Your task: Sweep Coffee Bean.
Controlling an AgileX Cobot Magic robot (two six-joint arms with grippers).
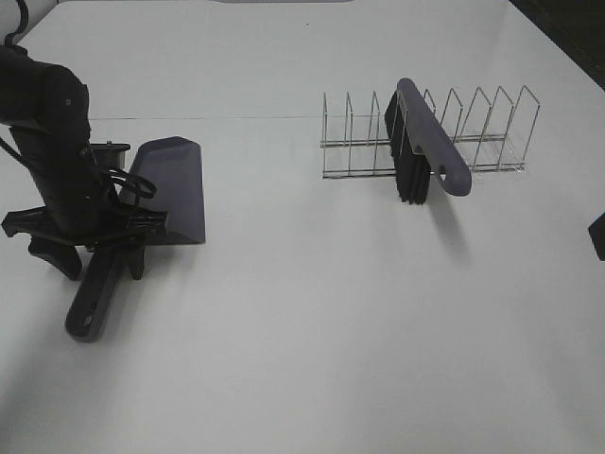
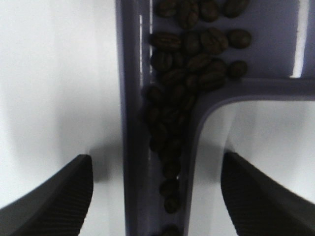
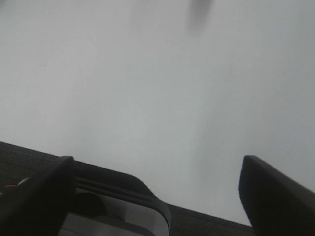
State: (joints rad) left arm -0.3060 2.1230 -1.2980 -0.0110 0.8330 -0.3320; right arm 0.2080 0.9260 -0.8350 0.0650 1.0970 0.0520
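Left gripper [image 2: 155,196] is standing with its jaws spread wide on either side of the dustpan [image 1: 175,189] handle, gripping nothing. Coffee beans [image 2: 189,73] are lying heaped inside the dustpan, trailing down its handle channel, at the left of the white table [image 1: 312,331]. Right gripper [image 3: 157,196] is hanging open and empty over bare table. Farther right, the brush [image 1: 425,142] is resting in the wire rack [image 1: 492,123].

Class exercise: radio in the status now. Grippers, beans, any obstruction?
Left gripper open, astride dustpan handle. Right gripper open, empty, over bare table. Coffee beans in dustpan. Brush racked. No obstruction seen.
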